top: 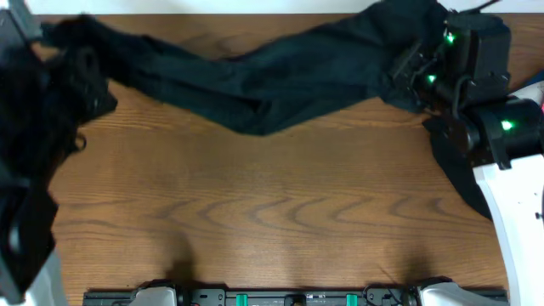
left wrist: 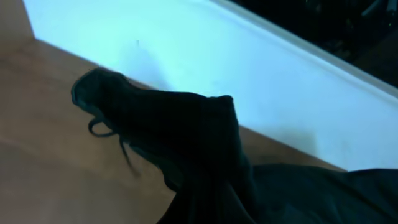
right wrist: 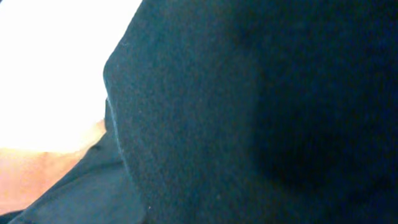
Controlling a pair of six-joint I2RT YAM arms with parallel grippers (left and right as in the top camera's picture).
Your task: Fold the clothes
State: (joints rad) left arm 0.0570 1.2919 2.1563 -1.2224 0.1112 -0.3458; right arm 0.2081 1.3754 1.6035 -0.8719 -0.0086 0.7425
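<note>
A long black garment (top: 255,85) hangs stretched and sagging across the far side of the table, from the far left corner to the far right. My right gripper (top: 414,72) sits at its right end, and black fabric (right wrist: 249,112) fills the right wrist view and hides the fingers. The fingers of my left gripper are hidden too. In the left wrist view a bunched end of the garment (left wrist: 186,130) with a thin drawstring (left wrist: 102,130) runs out from where the jaws are. Both grippers are shut on this garment.
My left arm covers the table's left edge. Another black piece (top: 450,161) lies under the right arm. A whitish-pink bit (top: 531,85) shows at the right edge. A white wall (left wrist: 249,68) borders the table's far side.
</note>
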